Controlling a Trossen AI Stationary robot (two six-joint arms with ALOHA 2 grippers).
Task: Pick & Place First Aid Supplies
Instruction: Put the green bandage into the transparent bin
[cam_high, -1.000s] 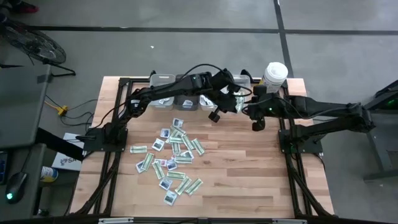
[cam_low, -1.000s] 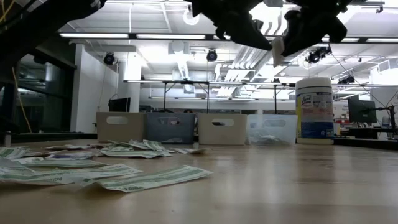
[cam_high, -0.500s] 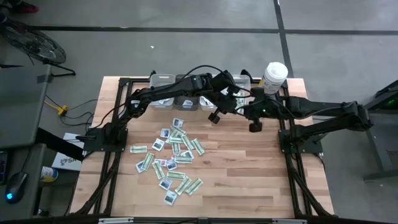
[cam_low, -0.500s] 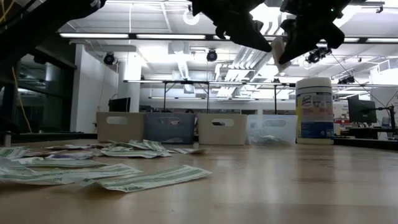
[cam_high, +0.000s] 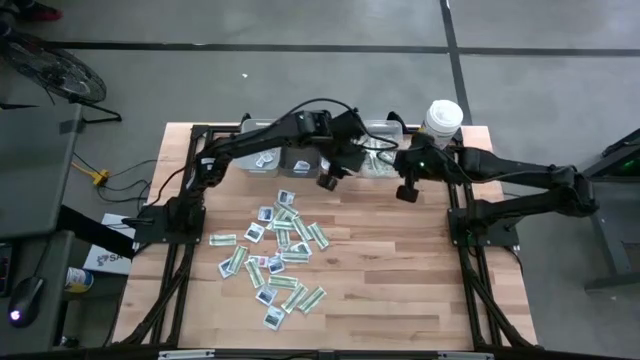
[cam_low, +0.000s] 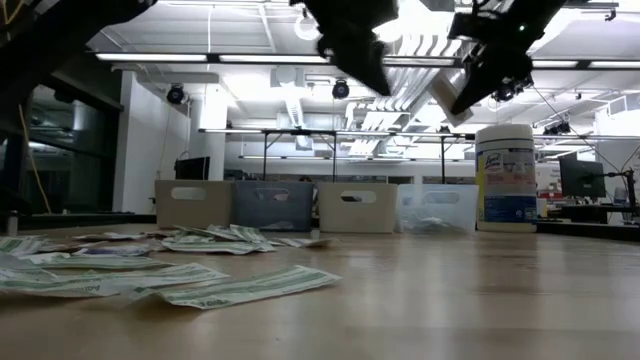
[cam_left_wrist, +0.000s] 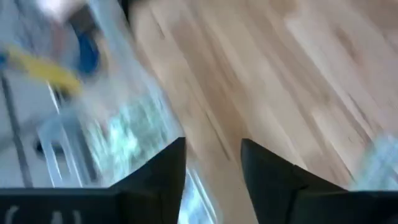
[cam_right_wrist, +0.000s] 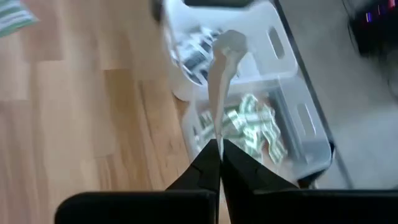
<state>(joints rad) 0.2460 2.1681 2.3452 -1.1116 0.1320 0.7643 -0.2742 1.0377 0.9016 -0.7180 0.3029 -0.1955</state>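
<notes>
Task status, judged from present layout: partly complete. Some packets already inside the bins (cam_high: 300, 160) along the table's far edge: green-and-white strips piled in the clear bin (cam_right_wrist: 292, 134), darker-marked square ones in the white bin (cam_right_wrist: 249, 56) beside it. Majority still outstanding: loose pile of packets (cam_high: 275, 255) spread across the table's (cam_high: 400, 270) middle, toward the near edge.

Right gripper (cam_right_wrist: 217, 158): clamped tight on one pale paper packet (cam_right_wrist: 222, 68), held edge-on and raised above the bins near the far right corner, just beside the white canister (cam_high: 443, 120). Packet not yet released.

Left gripper (cam_left_wrist: 211, 162): fingers parted at moderate width, nothing between them, raised over the far edge near the bins.

Materials and shapes:
- Packets: thin, flat paper; narrow strips and squarish pieces; held one slightly curled, so flexible and light.
- Bins: small, rectangular, smooth plastic with slot handles; one transparent, others opaque.
- Canister: tall, round, white, blue label.
- Table: pale wood planks, visible grain, dark metal frame at the edges.
</notes>
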